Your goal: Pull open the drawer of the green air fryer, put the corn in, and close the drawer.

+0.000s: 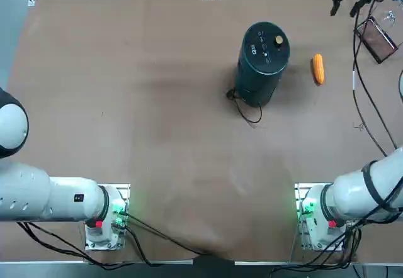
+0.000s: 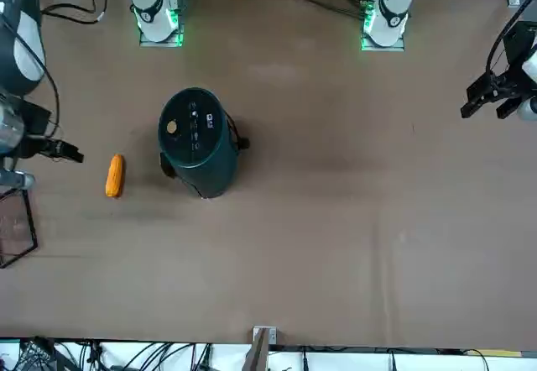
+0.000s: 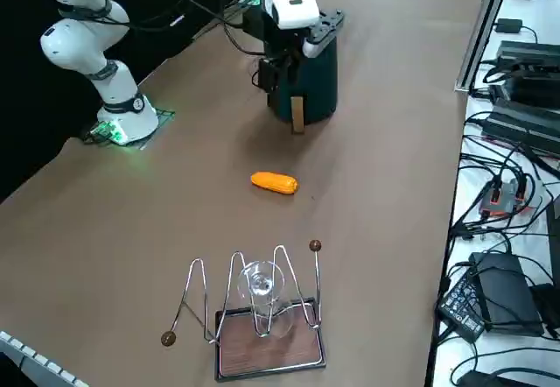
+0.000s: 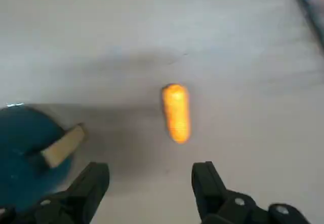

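Two wide-apart fingers of the right tool (image 4: 151, 183) above the corn (image 4: 176, 113), drawer front hidden.

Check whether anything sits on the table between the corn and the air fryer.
Nothing visible does: bare table separates the corn from the green air fryer. The drawer appears closed. The open right gripper hangs above the corn.

Green air fryer (image 1: 263, 61) upright — corn (image 1: 318, 68) lying just beside it.

Brown table (image 1: 157, 133): green air fryer (image 1: 261, 64) upright, corn (image 1: 318, 68) beside, wire rack (image 3: 258, 317) nr edge
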Available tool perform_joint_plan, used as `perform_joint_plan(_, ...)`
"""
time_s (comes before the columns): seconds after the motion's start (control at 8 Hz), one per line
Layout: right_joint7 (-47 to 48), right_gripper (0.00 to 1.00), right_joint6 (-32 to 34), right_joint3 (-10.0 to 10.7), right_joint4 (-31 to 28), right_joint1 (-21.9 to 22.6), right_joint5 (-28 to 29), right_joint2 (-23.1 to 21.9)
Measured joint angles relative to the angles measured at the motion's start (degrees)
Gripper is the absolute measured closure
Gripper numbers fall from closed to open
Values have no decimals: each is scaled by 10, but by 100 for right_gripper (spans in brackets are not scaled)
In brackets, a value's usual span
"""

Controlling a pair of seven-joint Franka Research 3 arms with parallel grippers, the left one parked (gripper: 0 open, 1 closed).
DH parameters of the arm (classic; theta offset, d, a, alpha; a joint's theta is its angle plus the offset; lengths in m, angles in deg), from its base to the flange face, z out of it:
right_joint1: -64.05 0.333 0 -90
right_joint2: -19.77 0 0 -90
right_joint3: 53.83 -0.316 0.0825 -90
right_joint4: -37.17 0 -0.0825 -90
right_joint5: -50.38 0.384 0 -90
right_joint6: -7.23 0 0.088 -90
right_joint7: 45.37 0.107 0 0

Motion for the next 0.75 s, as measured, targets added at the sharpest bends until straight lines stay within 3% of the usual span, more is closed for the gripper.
perform_joint_plan(0.25,47,0,-41,-2,-34,22,51,11)
perform_joint_plan(0.75,373,0,-76,-2,-63,45,54,52)
